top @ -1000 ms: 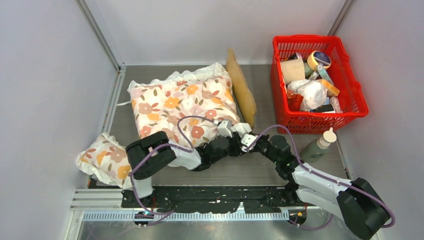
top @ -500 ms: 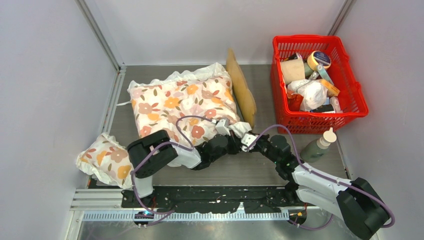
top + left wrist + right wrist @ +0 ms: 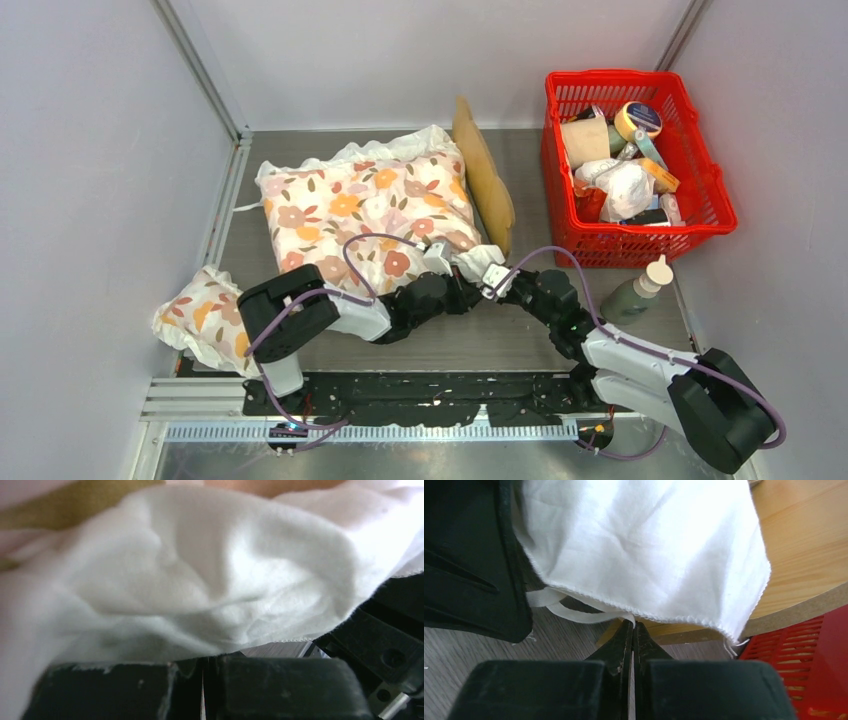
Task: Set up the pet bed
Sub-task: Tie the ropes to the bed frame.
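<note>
The pet bed is mostly hidden under a white floral-print cushion (image 3: 360, 205); only its light-wood headboard (image 3: 482, 180) stands up along the cushion's right side. Both grippers meet at the cushion's near right corner. My left gripper (image 3: 458, 275) is shut with the cushion's white cloth (image 3: 200, 570) bunched over its tips (image 3: 204, 661). My right gripper (image 3: 492, 272) is shut on a thin white tie strap (image 3: 574, 611) at that corner, its tips (image 3: 633, 624) just below the cloth's hem. Behind the hem the right wrist view shows the bed's wood (image 3: 804, 555).
A red plastic basket (image 3: 700, 215) full of several items stands at the back right, close to the headboard. A bottle with a white cap (image 3: 640, 290) stands in front of it. A small floral pillow (image 3: 210, 320) lies at the near left. Walls enclose three sides.
My left gripper has gone from partly open to shut at the cushion's corner, and its arm has shifted slightly left. The right gripper has stayed shut and barely moved.
</note>
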Motion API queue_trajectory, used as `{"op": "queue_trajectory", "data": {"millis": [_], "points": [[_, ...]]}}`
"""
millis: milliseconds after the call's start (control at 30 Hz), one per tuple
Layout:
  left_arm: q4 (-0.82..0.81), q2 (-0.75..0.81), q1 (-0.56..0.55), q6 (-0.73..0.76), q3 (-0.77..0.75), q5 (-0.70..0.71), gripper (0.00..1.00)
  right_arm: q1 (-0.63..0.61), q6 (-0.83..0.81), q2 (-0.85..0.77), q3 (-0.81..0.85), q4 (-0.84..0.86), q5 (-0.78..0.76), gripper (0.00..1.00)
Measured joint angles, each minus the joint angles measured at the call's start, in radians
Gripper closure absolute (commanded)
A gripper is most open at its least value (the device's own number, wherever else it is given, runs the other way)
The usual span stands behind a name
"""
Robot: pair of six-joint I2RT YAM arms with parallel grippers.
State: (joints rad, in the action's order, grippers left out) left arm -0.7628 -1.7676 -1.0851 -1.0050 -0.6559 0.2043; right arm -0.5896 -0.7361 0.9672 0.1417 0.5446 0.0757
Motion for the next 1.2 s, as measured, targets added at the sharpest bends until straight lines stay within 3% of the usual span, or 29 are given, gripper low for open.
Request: {"op": "queue_trajectory", "data": {"millis": [433, 900, 1200], "points": [[0.039, 0.048, 0.001, 0.050, 0.000, -0.023, 1.00, 0.022, 0.053, 0.053, 0.011, -0.035, -0.192, 0.95], [0.089, 0.053, 0.017, 0.101, -0.031, -0.051, 1.00, 0.037, 0.327, 0.117, 0.119, -0.130, -0.284, 0.95], [0.118, 0.053, 0.021, 0.138, -0.053, -0.042, 1.00, 0.040, 0.447, 0.177, 0.221, -0.243, -0.424, 0.95]]}}
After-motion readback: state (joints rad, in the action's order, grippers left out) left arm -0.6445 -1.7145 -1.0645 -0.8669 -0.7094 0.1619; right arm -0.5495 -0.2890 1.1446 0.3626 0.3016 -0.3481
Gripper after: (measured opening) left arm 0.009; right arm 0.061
